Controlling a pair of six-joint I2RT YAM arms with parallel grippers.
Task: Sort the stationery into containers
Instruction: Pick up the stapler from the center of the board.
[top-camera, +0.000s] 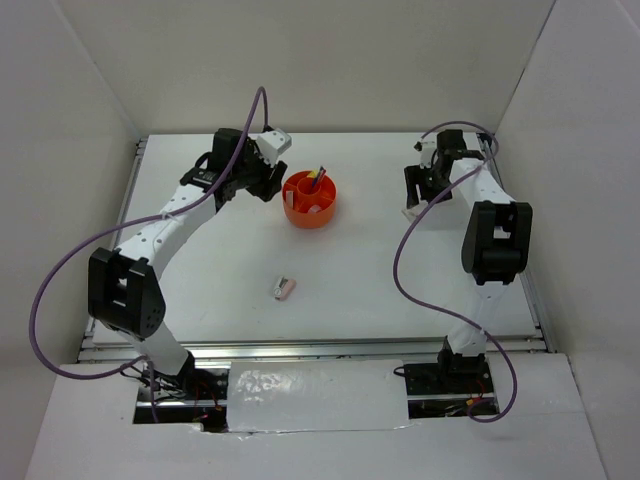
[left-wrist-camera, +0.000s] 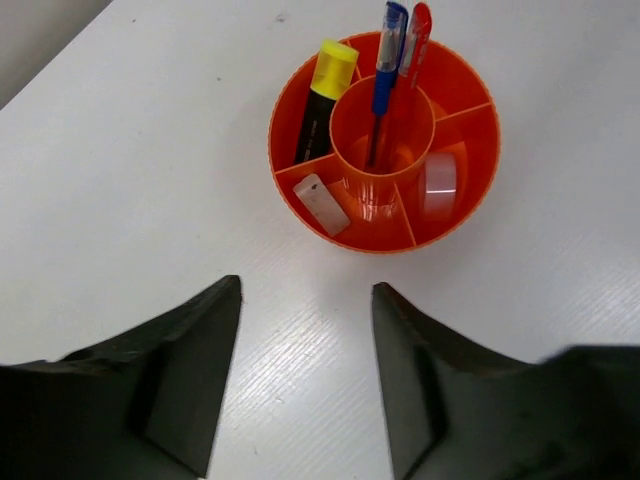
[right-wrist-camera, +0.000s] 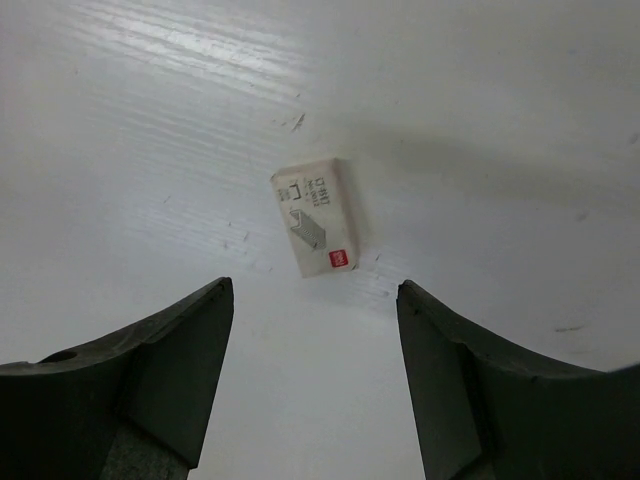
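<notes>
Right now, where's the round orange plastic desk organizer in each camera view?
Top external: round orange plastic desk organizer above centre, beside the left arm's tool.
Left wrist: upper centre, ahead of the tool.
Right wrist: not in it.
Shared landmark: thin blue pen and thin red pen standing in its central cup, seen in both views that show it.
</notes>
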